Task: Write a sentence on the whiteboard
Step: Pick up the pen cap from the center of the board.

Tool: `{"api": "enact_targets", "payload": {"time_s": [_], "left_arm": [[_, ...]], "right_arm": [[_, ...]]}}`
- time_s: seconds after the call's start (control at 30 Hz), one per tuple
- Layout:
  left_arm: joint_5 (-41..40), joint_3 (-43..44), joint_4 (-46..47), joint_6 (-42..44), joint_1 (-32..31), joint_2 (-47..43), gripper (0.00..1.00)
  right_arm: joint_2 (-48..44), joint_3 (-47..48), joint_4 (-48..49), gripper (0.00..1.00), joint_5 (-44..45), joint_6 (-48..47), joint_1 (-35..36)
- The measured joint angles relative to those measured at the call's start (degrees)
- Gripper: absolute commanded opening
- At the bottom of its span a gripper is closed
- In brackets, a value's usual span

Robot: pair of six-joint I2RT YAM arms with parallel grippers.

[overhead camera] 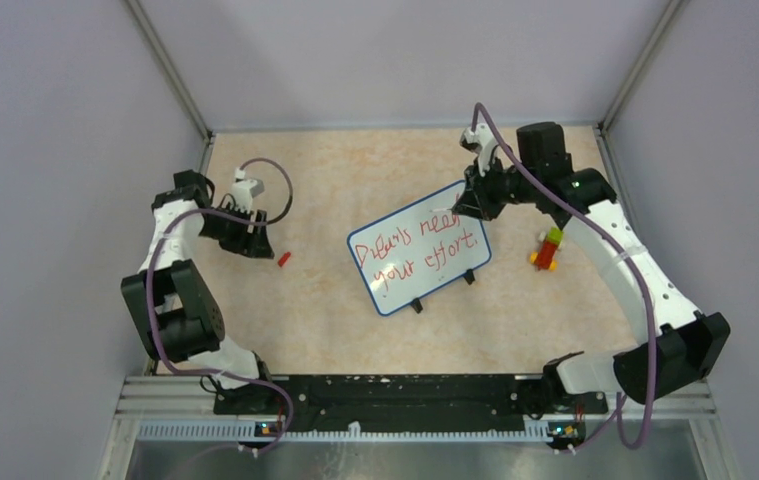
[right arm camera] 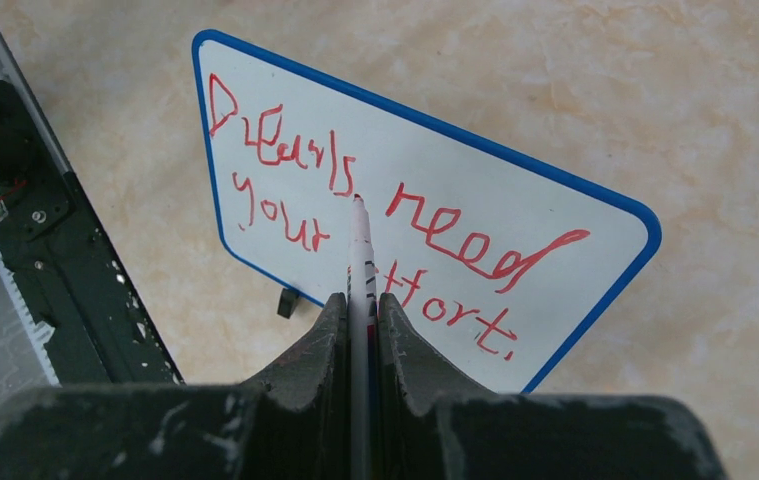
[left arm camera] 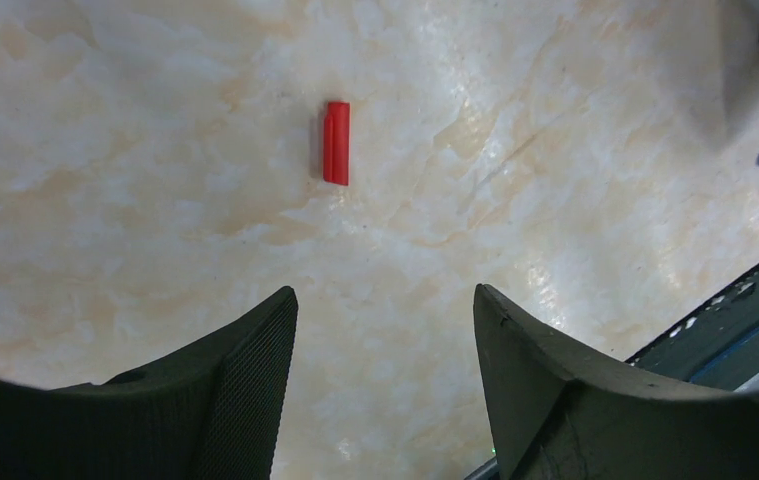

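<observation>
- Smudging the sentence (right arm camera: 460,250) is the first risk. Both red lines ("Dreams need / your effort", roughly) lie on the whiteboard (right arm camera: 425,150) directly ahead of the right gripper (right arm camera: 360,300), and the ink is probably wet.
- The right gripper's fingers are pressed together on a marker (right arm camera: 360,255). Its tip points at the gap after the first word. I cannot tell whether the tip touches the surface. If it does, any sideways drag would add a stray stroke through the words.
- The board stands tilted on two small black feet, below and in front of that gripper. A push from the marker along its own axis could slide it or tip it backward (a glossy board on a smooth table (left arm camera: 105,150) looks easy to shift).
- The writing appears complete, so I judge a straight retreat away from the board face to be the safest move.
- A small stack of toy bricks (overhead camera: 548,250) sits behind the right gripper, beside its forearm. A wide swing back could knock it.
- The left gripper (left arm camera: 385,292) is spread wide and holds nothing. The red cap (left arm camera: 336,142) lies just ahead of its fingertips. A careless descent could flick the cap away, which would make recapping harder.
</observation>
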Motion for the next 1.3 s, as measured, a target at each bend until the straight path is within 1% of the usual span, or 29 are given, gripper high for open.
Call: {"api": "enact_targets", "payload": {"time_s": [0.1,0.33,0.57,0.8,0.87,0.97,1.07,1.2,1.3], "left_arm": [[-2.51,-2.21,1.40,1.51,-0.22,0.74,0.68],[-5.99,-4.11,7.06,2.82,-1.66,5.29,0.64],[-10.14,-5.64,12.13,2.23,-6.73,8.70,0.61],[-13.86,-6.43,16.74,0.66,-11.50,11.74,0.51],[-15.23,-6.60,17.62,0.09,-12.52,11.74,0.46],[-17.44,-7.15,19.21,-0.42,-13.68,11.52,0.34],[-19.06,-7.58,20.63,-0.79,-14.62,11.28,0.18],[-18.75,-7.63,20.68,-1.29,-14.78,11.08,0.01],[-16.57,-7.45,18.84,-1.77,-14.82,10.88,0.00]], "right_arm": [[0.44,0.00,0.20,0.00,-0.87,1.09,0.00],[0.90,0.52,1.01,0.00,-1.84,2.51,-0.07],[2.12,0.70,0.96,0.00,-1.79,2.60,-0.11],[2.27,0.72,0.92,0.00,-1.70,2.58,-0.39],[2.27,0.72,0.90,0.00,-1.70,2.58,-0.42],[2.27,0.74,0.87,0.00,-1.62,2.58,-0.44],[2.32,1.05,0.70,0.00,-1.42,2.58,-0.44],[2.32,1.46,0.81,0.00,-1.31,2.58,-0.44],[2.45,1.46,0.74,0.00,-1.33,2.58,-0.44]]}}
